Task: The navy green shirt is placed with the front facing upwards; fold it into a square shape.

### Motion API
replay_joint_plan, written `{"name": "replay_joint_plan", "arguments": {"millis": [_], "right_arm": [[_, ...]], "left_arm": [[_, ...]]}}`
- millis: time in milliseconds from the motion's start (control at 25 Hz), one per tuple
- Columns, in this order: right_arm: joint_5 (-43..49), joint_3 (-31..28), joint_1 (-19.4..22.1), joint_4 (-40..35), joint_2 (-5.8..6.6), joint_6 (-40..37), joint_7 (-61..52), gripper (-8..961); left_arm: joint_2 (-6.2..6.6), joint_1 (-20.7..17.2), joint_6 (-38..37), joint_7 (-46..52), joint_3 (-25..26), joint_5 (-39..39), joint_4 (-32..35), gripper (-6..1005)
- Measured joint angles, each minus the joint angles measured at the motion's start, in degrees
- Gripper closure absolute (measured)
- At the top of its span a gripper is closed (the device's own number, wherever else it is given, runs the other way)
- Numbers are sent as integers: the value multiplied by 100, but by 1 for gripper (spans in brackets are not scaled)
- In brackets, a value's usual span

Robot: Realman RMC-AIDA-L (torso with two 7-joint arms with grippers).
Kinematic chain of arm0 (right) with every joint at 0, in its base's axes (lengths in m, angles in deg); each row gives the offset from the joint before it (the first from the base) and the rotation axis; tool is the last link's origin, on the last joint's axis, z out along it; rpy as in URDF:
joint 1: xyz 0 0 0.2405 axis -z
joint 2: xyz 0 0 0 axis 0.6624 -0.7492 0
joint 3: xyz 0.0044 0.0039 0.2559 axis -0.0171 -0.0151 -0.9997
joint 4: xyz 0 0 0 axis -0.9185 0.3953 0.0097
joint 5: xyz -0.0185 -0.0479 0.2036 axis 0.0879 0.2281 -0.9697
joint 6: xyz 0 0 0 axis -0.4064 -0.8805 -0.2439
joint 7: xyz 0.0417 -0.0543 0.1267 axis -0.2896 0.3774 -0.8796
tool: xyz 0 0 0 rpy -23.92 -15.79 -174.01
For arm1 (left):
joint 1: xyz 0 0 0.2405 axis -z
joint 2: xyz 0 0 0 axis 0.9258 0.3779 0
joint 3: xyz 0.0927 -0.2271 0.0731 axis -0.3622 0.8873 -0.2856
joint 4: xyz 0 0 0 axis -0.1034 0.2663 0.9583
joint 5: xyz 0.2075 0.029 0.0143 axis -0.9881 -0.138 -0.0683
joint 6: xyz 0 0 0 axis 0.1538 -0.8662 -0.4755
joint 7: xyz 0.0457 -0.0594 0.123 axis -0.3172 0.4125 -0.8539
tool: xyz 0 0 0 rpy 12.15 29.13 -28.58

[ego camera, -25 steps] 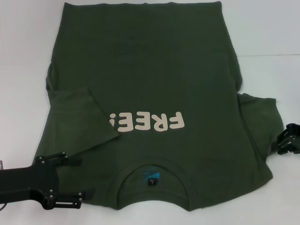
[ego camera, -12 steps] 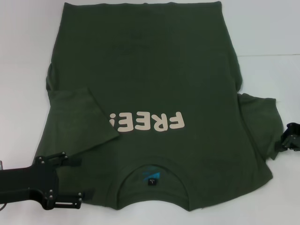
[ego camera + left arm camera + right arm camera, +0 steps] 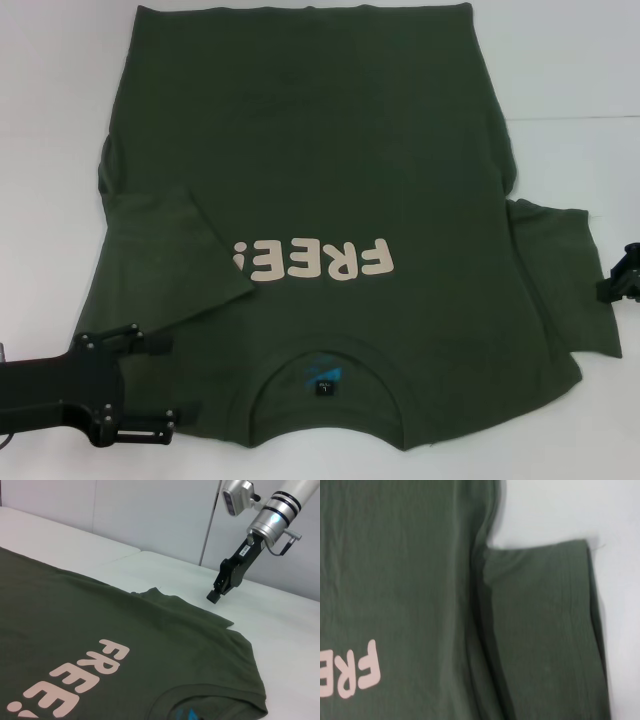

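Observation:
The navy green shirt [image 3: 320,170] lies front up on the white table [image 3: 570,70], its cream "FREE!" print [image 3: 312,260] facing away from me and its collar [image 3: 322,385] nearest me. Its left sleeve [image 3: 160,250] is folded in over the body. The right sleeve [image 3: 560,280] [image 3: 545,630] lies flat, spread outward. My left gripper [image 3: 168,385] rests open at the shirt's near left shoulder edge. Just past the right sleeve's outer edge my right gripper [image 3: 618,278] [image 3: 215,596] hovers closed, holding nothing.
White table surface surrounds the shirt on the far side and to the right [image 3: 280,645]. A pale wall [image 3: 150,515] stands behind the table. Only the shirt lies on the table.
My right gripper has closed and drawn away from the right sleeve's edge. The sleeve, bunched before, now lies flat. The left arm has not moved.

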Motion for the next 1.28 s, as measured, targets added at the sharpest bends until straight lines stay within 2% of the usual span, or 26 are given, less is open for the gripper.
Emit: {"name": "replay_joint_plan", "arguments": {"millis": [280, 560, 760, 960, 1160, 1280], "right_arm": [[-24, 92, 30, -19, 82, -251, 3, 900], [1, 437, -51, -23, 291, -637, -149, 862], [4, 542, -83, -30, 379, -833, -173, 835], [152, 809, -92, -31, 387, -839, -417, 596], [489, 832, -155, -31, 343, -781, -686, 338], [459, 795, -186, -18, 339, -781, -738, 242]], "left_arm": [[1, 0, 9, 7, -4, 0, 10, 50], [32, 1, 4, 159, -10, 0, 16, 50], [36, 7, -23, 163, -11, 0, 24, 49], [36, 12, -37, 166, -13, 0, 26, 49], [36, 26, -49, 176, -13, 0, 26, 49], [36, 27, -53, 177, -13, 0, 26, 50]]}}
